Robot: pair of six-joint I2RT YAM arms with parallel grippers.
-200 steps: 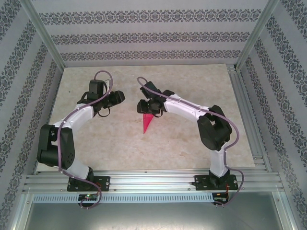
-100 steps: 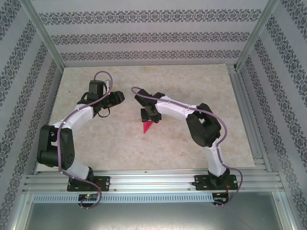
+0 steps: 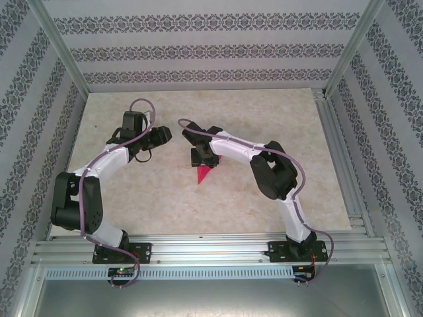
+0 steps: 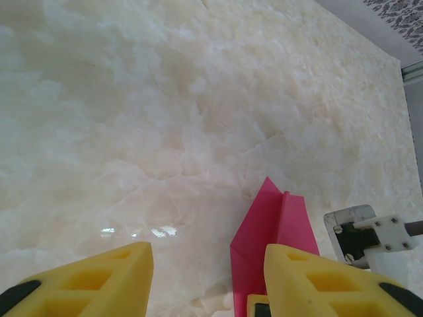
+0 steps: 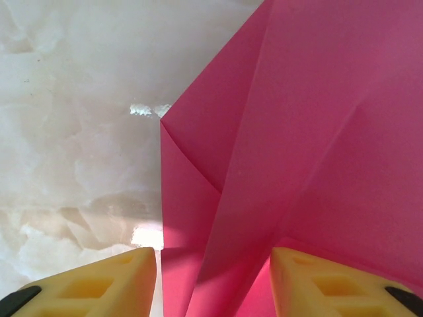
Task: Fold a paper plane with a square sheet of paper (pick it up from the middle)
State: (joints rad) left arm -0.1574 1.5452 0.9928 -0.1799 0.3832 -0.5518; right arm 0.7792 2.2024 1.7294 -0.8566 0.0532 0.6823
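Paper plane being straddled at mid-frame

The paper plane [image 3: 203, 175] is being bracketed on the marble table [image 3: 277, 119] by the right gripper [image 3: 200, 158] – jaws spread, nothing pinched – while the left gripper [image 3: 162, 135] is being held spread, just up-left of centre.

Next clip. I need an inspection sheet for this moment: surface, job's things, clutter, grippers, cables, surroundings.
Surface: table, pale, marble-patterned, glossy.
Job's things: pink paper plane lying on the table near the middle, nose toward the arm bases, folds visible.
Clutter: nothing seen.
Grippers: left gripper, jaws apart with nothing between them, beside the plane; right gripper, jaws apart, low over the plane's wide end.
Cables: purple cables looped along both arms, away from the paper.
Surroundings: patterned walls on three sides; metal frame along the near edge.
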